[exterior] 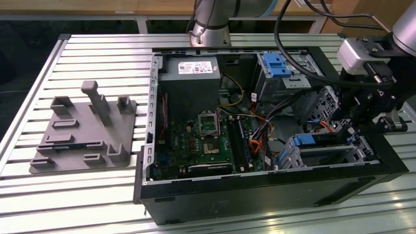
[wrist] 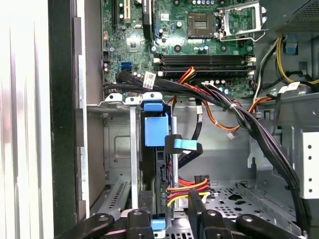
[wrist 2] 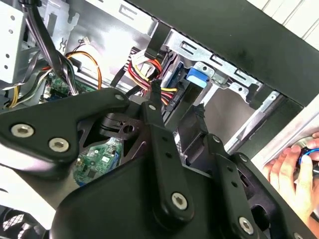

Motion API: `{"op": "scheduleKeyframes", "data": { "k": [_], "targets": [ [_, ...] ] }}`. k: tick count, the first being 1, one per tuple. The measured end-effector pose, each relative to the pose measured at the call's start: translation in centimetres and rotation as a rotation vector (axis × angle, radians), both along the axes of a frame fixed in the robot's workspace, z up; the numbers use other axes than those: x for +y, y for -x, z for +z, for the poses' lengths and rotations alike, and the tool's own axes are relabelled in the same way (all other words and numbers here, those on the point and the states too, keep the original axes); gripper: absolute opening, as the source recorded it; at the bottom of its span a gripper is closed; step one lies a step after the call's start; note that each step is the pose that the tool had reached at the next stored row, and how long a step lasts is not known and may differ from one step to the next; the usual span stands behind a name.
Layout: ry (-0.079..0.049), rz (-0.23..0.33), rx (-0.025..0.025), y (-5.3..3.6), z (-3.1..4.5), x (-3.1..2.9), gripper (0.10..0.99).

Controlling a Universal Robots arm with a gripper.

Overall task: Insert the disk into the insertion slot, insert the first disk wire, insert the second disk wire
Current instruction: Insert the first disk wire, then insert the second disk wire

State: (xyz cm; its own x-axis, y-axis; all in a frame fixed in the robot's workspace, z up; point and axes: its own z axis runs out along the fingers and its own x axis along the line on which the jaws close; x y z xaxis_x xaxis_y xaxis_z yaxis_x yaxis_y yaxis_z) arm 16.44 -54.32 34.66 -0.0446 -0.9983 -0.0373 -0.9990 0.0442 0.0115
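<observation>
Here the claw [wrist: 169,200], fingers [wrist: 145,201] apart, straddles the disk [wrist: 155,130] seated in the insertion slot [wrist: 119,144].

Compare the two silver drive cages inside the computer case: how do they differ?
The taller cage carries a blue latch on top; the insertion slot shows the disk in its blue caddy. In the exterior view the pincer hangs right at the insertion slot, apart from the taller cage. Both are silver sheet metal.
</observation>
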Motion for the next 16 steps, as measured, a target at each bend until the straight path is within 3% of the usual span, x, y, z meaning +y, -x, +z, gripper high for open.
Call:
{"op": "scheduleKeyframes", "data": {
  "k": [3, 16],
  "targets": [
    [0.000, -0.001, 0.0000, 0.00, 0.40, 0.01, 0.416],
    [0.000, -0.001, 0.0000, 0.00, 0.55, 0.02, 0.416]
  ]
}}
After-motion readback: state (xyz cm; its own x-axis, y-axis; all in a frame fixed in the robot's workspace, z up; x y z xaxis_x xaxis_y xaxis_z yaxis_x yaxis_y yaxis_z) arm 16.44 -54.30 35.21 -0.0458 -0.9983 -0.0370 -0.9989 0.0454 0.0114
